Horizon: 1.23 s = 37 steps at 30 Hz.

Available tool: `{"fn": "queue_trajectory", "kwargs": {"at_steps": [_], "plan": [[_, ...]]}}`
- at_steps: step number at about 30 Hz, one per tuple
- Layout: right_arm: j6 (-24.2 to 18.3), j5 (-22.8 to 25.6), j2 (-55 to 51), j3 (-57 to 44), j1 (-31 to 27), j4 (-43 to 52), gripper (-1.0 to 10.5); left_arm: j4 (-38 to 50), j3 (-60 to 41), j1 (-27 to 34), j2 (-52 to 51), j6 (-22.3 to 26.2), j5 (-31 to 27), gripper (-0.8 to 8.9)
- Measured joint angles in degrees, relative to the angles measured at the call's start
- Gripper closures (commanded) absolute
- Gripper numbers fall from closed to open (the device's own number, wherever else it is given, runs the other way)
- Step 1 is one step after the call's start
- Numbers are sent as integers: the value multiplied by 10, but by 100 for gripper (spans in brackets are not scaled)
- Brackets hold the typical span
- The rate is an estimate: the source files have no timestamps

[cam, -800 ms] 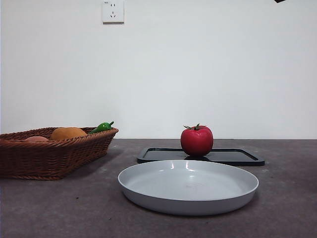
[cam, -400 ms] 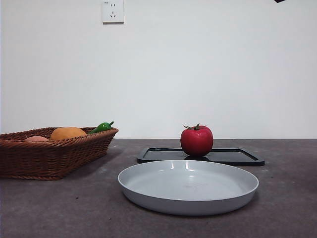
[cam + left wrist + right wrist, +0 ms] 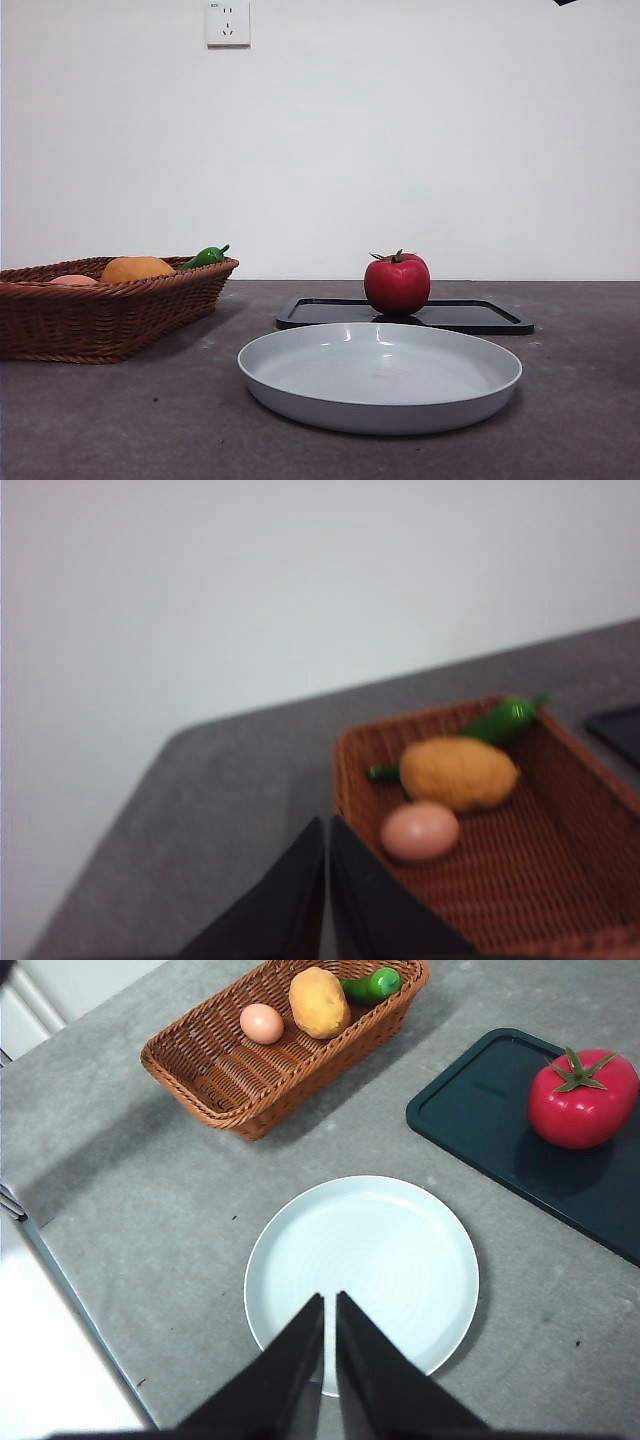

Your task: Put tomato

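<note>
Nothing on the table moved; tomato (image 3: pixel 583 1100) well apart from right tool (image 3: pixel 330 1305).

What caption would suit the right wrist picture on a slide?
Shut claw above an empty plate, tomato on a dark tray, basket of produce beyond.

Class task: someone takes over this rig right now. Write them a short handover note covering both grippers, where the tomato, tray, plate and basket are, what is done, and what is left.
Left gripper: shut, empty, beside the wicker basket.
Right gripper: shut, empty, above the grey plate.
Tomato: upright on the dark tray, behind the plate; no gripper touches it.
Basket holds a potato, an egg and a green pepper.
Done: nothing visible.
Left: grasp the tomato and place it, probably on the plate.
</note>
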Motion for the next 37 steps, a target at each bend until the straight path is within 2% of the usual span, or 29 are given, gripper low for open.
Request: {"fn": "queue_trajectory", "kwargs": {"at_steps": [7, 16, 24, 31, 34, 37], "plan": [[0, 0, 0, 0, 0, 0, 941, -5, -57, 0, -41, -10, 0, 806], [0, 0, 0, 0, 0, 0, 941, -70, -71, -1, -69, -10, 0, 806], [0, 0, 0, 0, 0, 0, 941, -87, -71, -39, -69, -10, -38, 806], [0, 0, 0, 0, 0, 0, 941, -87, -71, -59, -69, -19, -40, 806], [0, 0, 0, 0, 0, 0, 941, -87, -71, -60, -69, -28, -41, 806], [0, 0, 0, 0, 0, 0, 941, -75, -71, -60, -69, -61, -41, 806]]}}
